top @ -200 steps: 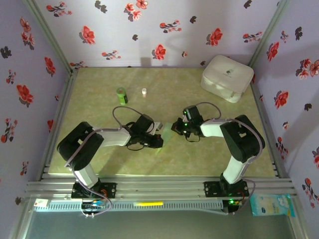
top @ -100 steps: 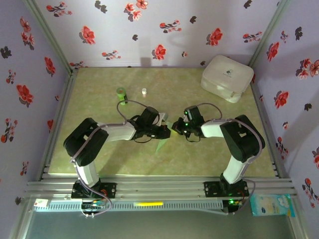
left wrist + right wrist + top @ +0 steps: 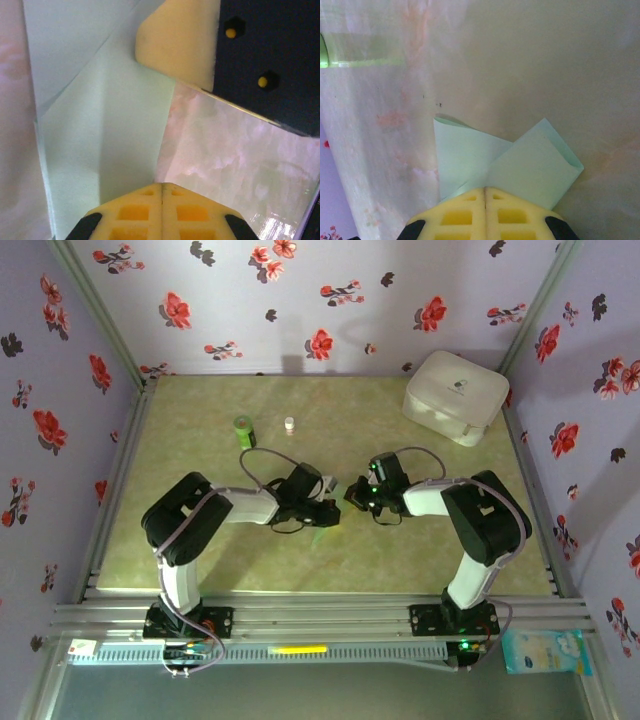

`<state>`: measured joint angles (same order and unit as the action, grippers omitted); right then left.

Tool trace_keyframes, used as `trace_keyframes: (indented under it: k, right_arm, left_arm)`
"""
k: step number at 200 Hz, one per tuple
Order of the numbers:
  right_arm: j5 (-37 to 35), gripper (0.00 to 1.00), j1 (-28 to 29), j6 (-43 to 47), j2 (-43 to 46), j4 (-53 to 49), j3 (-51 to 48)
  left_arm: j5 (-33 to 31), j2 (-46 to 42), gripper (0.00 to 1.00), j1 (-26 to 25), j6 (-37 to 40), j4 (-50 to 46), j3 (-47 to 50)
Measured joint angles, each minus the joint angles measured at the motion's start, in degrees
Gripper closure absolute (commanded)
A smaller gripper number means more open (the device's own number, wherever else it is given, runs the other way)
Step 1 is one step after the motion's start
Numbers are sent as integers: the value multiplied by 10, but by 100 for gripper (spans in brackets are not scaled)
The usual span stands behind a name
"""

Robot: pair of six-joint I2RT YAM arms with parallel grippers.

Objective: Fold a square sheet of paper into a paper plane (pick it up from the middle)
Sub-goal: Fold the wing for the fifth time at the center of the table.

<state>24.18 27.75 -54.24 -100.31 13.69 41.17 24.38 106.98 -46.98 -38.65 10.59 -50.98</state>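
Right wrist shows the square sheet of paper (image 3: 505, 165), partly folded, flat on the table (image 3: 190, 450) centre under the closed right gripper (image 3: 485, 192). The left gripper (image 3: 162, 187), fingers together, probably presses it. It looks light, limp and slippery, so pinch a creased edge.

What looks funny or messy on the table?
The pale green paper at the shut right gripper looks lopsided. Its two folded flaps cross at uneven angles, and one flap's far corner seems to curl up instead of lying flat. Nothing looks spilled or torn.
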Motion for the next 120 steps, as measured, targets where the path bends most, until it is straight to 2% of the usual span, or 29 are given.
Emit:
trace_keyframes:
  k: [42,120]
  right_arm:
    - [3,100,0,1,0,-3,0]
    - [2,100,0,2,1,-7,1]
  left_arm:
    - [-4,-37,94,0,0,20,52]
    - [-4,-86,93,0,0,-30,85]
